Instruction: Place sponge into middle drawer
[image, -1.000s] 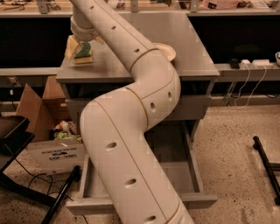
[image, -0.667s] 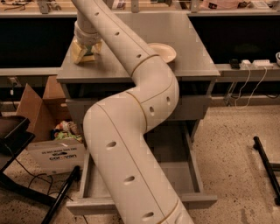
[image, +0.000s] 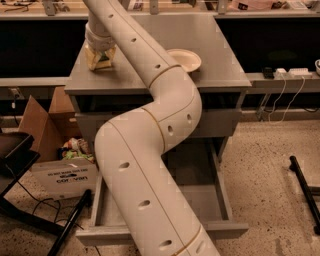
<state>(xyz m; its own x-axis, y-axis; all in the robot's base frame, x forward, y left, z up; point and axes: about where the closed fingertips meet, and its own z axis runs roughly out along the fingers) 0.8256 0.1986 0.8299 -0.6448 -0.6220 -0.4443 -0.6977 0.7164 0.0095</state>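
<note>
My gripper (image: 101, 59) is down on the left part of the grey cabinet top (image: 215, 45), at the end of my white arm (image: 150, 150). The arm rises from the bottom of the view and crosses in front of the cabinet. The sponge is partly hidden at the gripper, and I cannot tell whether it is held. The middle drawer (image: 223, 192) is pulled out wide below the closed upper drawer (image: 225, 122). The arm hides much of the inside of the middle drawer.
A cream round bowl (image: 185, 59) sits on the cabinet top right of the arm. An open cardboard box (image: 55, 150) full of odds stands on the floor at the left, beside a black stand (image: 15, 160). A black bar (image: 305, 190) lies on the floor at the right.
The gripper has come down onto the sponge, whose green face showed a second ago and is now partly covered. The arm shifted slightly left.
</note>
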